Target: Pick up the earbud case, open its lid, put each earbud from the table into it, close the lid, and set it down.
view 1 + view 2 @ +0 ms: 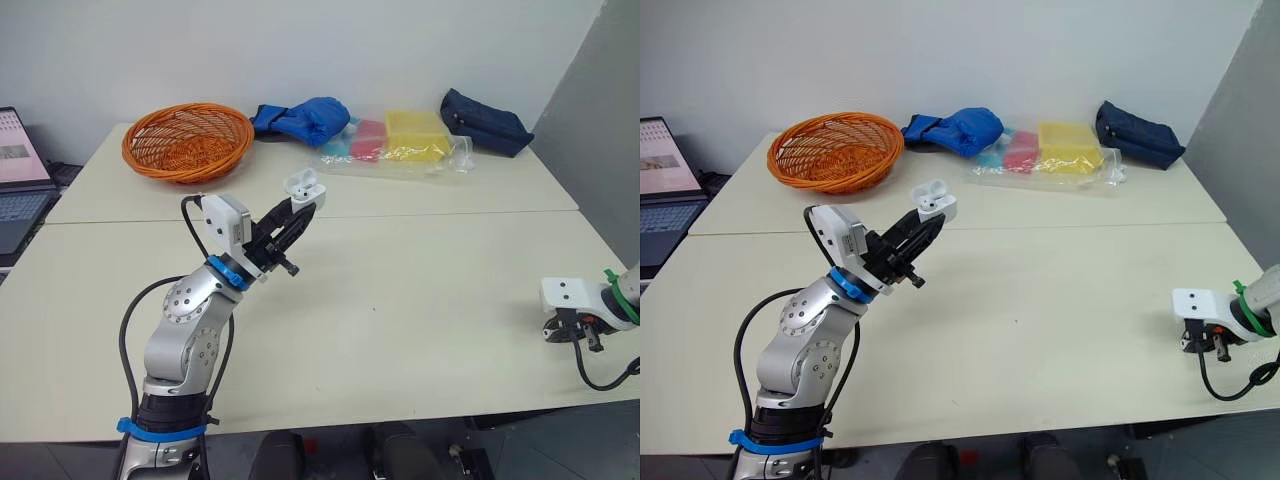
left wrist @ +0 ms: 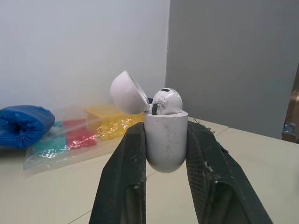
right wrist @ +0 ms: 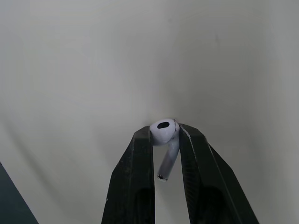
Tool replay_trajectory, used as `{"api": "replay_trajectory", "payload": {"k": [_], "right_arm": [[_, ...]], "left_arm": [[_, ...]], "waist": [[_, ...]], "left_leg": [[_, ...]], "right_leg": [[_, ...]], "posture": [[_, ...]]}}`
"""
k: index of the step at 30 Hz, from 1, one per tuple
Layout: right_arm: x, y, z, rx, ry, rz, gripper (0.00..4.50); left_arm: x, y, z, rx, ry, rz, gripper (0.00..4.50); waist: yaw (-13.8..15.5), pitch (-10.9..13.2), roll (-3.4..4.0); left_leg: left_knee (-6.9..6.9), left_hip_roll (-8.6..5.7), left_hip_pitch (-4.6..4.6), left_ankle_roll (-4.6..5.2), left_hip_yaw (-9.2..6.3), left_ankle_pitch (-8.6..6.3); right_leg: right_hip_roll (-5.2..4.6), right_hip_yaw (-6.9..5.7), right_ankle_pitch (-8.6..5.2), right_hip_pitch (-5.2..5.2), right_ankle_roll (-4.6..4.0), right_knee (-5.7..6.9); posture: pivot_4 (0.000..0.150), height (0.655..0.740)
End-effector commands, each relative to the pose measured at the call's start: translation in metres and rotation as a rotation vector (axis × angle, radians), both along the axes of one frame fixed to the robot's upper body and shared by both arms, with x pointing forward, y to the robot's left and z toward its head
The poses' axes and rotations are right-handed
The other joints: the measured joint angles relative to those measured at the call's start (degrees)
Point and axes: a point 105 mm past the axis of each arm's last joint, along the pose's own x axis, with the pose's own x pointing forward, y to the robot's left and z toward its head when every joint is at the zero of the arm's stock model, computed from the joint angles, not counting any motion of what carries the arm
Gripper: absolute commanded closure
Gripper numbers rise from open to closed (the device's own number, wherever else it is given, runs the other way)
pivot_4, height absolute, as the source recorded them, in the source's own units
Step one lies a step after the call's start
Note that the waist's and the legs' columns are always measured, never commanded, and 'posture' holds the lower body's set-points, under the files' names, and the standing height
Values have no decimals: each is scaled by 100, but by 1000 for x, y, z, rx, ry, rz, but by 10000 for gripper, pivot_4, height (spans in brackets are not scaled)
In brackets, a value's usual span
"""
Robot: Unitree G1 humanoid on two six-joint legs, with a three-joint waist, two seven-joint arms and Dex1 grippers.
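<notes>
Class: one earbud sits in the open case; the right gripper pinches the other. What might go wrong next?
The right gripper holds the loose earbud by its rounded head; it could slip or twist. The left gripper clamps the earbud case by its sides, so pushing in could tilt it.

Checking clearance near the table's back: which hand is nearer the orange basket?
Left. The left hand, holding the open earbud case, is raised close beside the basket; the right hand, gripping an earbud, is low near the table's right edge.
</notes>
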Motion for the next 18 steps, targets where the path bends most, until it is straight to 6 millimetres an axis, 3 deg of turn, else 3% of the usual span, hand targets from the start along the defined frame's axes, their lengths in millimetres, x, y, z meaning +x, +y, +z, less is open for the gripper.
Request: {"api": "replay_trajectory", "payload": {"k": [1, 3, 8, 18], "right_arm": [[-4, -13, -6, -54, 6, -25, 41102], [-5, -12, -6, -42, 9, -37, 41102], [-9, -10, -3, -20, 16, -60, 23831], [-13, -7, -3, -6, 27, -96, 23831]], "left_arm": [[-7, -3, 15, -7, -62, -23, 37131], [-7, -3, 15, -7, -62, -26, 37131], [-6, -5, 15, -8, -60, -38, 37131], [-8, -8, 12, -13, -50, -51, 37131]], "waist": [[2, -1, -2], [5, -3, -5], [12, -5, -8], [15, -5, -8]], "left_leg": [[1, -1, 1, 0, 0, 0], [1, -1, 1, 0, 0, 0], [-1, 0, 0, 0, -2, 0], [-7, 2, -1, 0, -10, 0]], "right_leg": [[-1, 0, 0, 2, 0, -1], [-2, 0, 0, 5, 0, -3], [-4, -5, 0, 7, 0, -5], [0, -12, 0, 6, 2, -5]], "posture": [[1500, 7400], [1500, 7400], [1500, 7400], [1500, 7400]]}}
